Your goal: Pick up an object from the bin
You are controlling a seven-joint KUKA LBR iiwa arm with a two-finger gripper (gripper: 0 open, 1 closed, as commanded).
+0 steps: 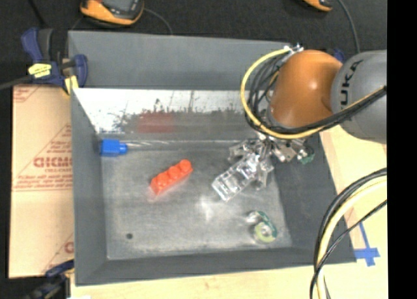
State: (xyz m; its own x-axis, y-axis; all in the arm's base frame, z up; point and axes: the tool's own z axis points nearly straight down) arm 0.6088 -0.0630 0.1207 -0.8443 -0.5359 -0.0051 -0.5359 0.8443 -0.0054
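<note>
The claw (pixel 251 161) hangs low in the bin (pixel 195 63), under the arm's orange cover (pixel 303 89). How far it is open cannot be told. A clear plastic piece (pixel 228 185) lies just at its lower left; whether they touch is unclear. An orange ridged block (pixel 171 176) lies farther left, a blue piece (pixel 112 147) well beyond that, and a green-and-white ring (pixel 264 227) near, below the claw.

The grey lettered arm (pixel 366 99) wears a glossy orange cover (pixel 303 89) and yellow-black cable loops (pixel 247 96).
</note>
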